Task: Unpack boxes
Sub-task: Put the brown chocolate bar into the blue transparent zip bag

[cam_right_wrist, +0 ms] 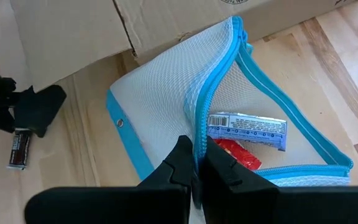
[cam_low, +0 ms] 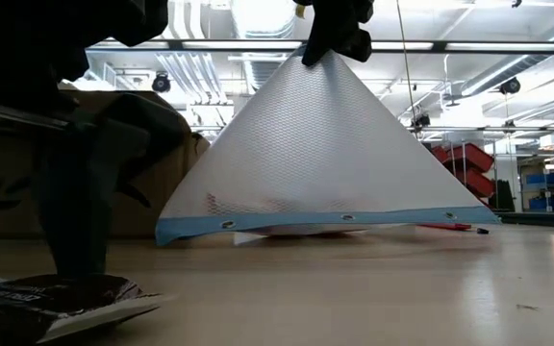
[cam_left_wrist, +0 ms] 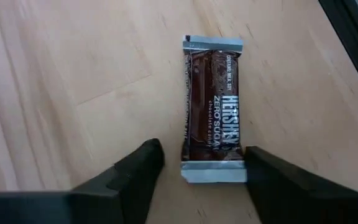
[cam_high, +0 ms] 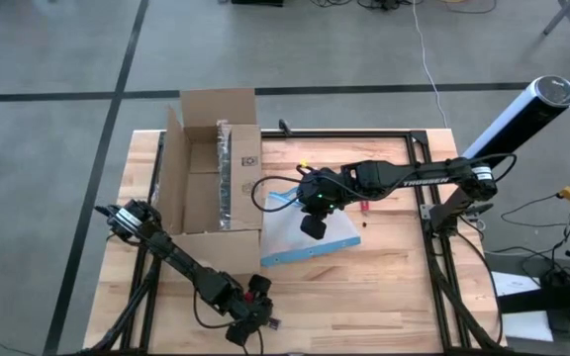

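Observation:
The brown cardboard box (cam_high: 211, 168) stands open on the table's left half, flaps up. To its right lies a white mesh pouch with blue edges (cam_high: 310, 242), and my right gripper (cam_high: 314, 223) is shut on it. Through its open zipper show a white-blue wrapped bar (cam_right_wrist: 247, 127) and a red packet (cam_right_wrist: 236, 153). Near the table's front edge a brown chocolate bar (cam_left_wrist: 211, 109) lies flat on the wood. My left gripper (cam_left_wrist: 201, 177) is open above it, a finger on either side of the bar's near end. My right gripper pinches one lip of the pouch's open zipper edge (cam_right_wrist: 199, 134) between its two fingers, coming from above and pointing down. That point is drawn up into a peak (cam_low: 327, 60). The pouch hangs below like a tent, its blue bottom edge (cam_low: 335, 221) on the table.
A small red tool (cam_high: 362, 206) lies on the wood right of the pouch. A black frame (cam_high: 419, 163) runs along the table's far and right sides. Bare wood lies at the near right.

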`<state>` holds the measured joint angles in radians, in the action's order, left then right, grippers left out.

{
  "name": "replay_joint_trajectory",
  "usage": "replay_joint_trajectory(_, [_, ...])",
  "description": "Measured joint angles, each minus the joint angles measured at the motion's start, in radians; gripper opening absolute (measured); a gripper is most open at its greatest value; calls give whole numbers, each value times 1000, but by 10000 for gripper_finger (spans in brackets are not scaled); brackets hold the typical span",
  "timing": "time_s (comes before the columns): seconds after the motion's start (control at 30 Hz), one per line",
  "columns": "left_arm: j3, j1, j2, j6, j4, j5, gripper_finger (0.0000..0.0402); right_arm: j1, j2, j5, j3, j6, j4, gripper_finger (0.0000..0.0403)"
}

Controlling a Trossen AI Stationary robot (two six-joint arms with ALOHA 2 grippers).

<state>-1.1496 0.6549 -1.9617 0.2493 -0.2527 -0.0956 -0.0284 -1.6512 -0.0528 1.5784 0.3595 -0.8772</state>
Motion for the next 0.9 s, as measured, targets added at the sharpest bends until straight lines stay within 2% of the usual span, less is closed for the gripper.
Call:
replay_joint_trajectory(0.2, [0, -1, 0, 0, 3, 7, 95, 0, 0, 0, 0, 0, 0, 0])
replay_joint_trajectory(0.4, [0, -4, 0, -3, 1, 7, 39, 0, 0, 0, 0, -1, 0, 0])
replay_joint_trajectory(0.6, [0, -8, 0, -4, -1, 8, 3, 0, 0, 0, 0, -3, 0, 0])
replay_joint_trajectory(0.9, [0, -9, 10, -20, -14, 11, 0, 0, 0, 0, 0, -3, 0, 0])
